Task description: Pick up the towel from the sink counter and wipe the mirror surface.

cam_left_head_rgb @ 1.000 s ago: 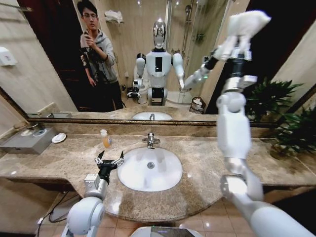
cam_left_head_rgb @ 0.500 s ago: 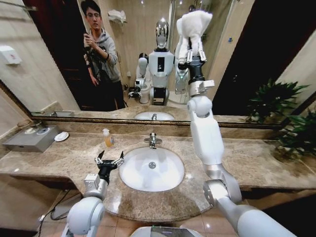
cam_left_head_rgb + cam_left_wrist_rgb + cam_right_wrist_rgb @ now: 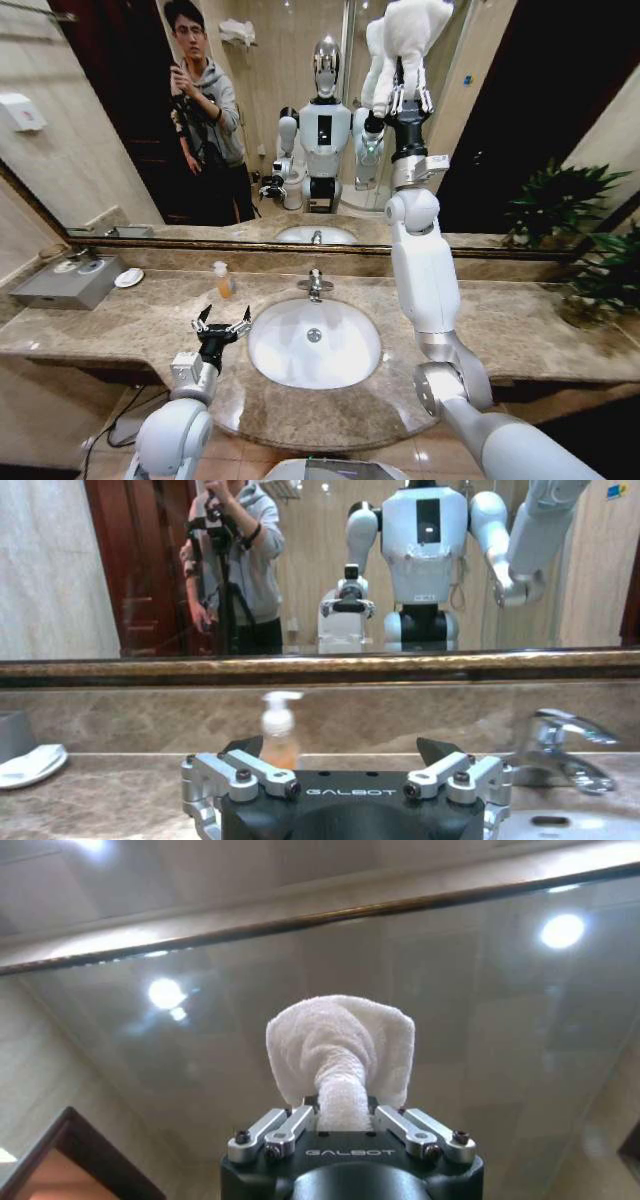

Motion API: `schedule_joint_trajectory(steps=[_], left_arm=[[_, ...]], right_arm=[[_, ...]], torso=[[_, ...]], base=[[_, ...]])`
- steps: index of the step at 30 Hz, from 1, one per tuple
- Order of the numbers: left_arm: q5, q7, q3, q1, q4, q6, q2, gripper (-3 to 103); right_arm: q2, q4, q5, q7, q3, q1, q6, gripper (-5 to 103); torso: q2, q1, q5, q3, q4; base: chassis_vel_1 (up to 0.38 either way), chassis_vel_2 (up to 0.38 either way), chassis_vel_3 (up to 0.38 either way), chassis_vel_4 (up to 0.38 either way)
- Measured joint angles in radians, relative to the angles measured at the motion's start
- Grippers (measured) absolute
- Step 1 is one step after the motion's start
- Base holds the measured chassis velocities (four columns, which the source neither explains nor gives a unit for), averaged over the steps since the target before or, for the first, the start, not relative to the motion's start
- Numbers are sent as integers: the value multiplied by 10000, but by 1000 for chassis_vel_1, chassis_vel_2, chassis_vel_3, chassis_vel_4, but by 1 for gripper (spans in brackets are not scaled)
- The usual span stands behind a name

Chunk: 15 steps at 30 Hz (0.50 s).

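Nearest me, the left end effector (image 3: 221, 325) hovers idle over the marble worktop (image 3: 520, 330) beside the basin (image 3: 314, 343), fingers spread and empty. Farther up, the right end effector (image 3: 410, 100) is clamped on the white towel (image 3: 408, 35), raised high against the mirror (image 3: 120, 120). To wipe well, I'd press the wad flat and sweep evenly. Whether cloth actually touches glass is hard to judge; the towel's top is cut off.
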Motion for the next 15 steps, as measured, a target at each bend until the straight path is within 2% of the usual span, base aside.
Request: schedule_joint_trajectory(steps=[4, 7, 8, 15], left_arm=[[0, 0, 0, 1, 1, 0, 0, 100], [0, 0, -1, 2, 0, 0, 0, 100], [0, 0, 0, 1, 0, 0, 0, 100], [0, -1, -3, 0, 0, 0, 3, 100]], right_arm=[[104, -71, -231, -24, -61, 101, 12, 17], [156, -86, -254, -22, -148, 193, -8, 17], [174, -89, -255, -19, -206, 227, -32, 17], [484, -309, -188, 278, -532, 779, -586, 17]], torso=[[0, -4, -3, -2, 1], [0, -1, 12, -1, -3], [0, -1, -2, -1, -5], [-1, 0, -3, 0, 2]], base=[[242, 234, -237, -227], [276, 274, -254, -289], [270, 285, -286, -297], [306, 305, -292, -292]])
